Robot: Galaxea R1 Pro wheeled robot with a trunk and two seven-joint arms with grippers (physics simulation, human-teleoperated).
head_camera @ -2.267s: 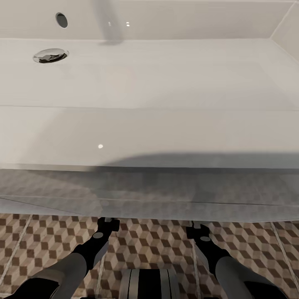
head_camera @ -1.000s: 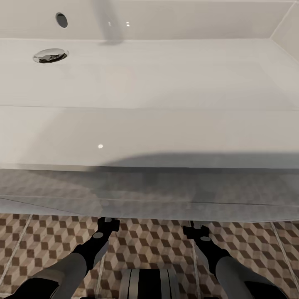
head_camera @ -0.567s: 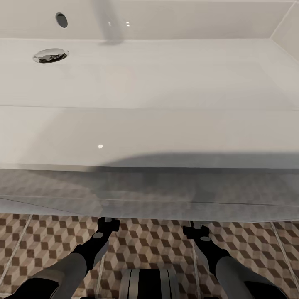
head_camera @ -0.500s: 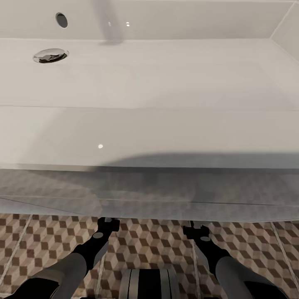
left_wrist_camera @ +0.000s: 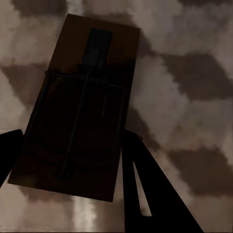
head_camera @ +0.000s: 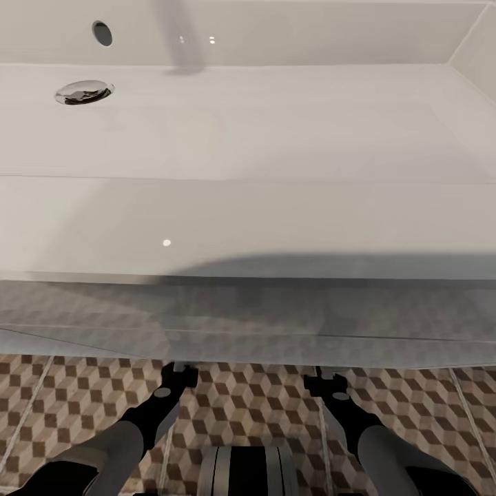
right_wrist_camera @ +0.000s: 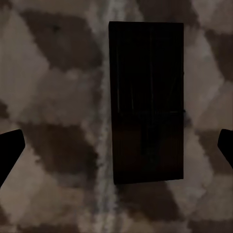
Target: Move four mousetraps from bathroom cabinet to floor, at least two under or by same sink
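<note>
Left end effector straddles a trap, fingers apparently just off its long edges; right end effector gapes wide above another trap; both traps lie on floor beneath the sink.

head camera looking down over sink, wrist cameras close above floor

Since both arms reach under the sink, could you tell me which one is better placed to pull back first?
Probably the right. The right gripper is open, its fingertips apart from its mousetrap on the floor. The left gripper brackets its mousetrap.
</note>
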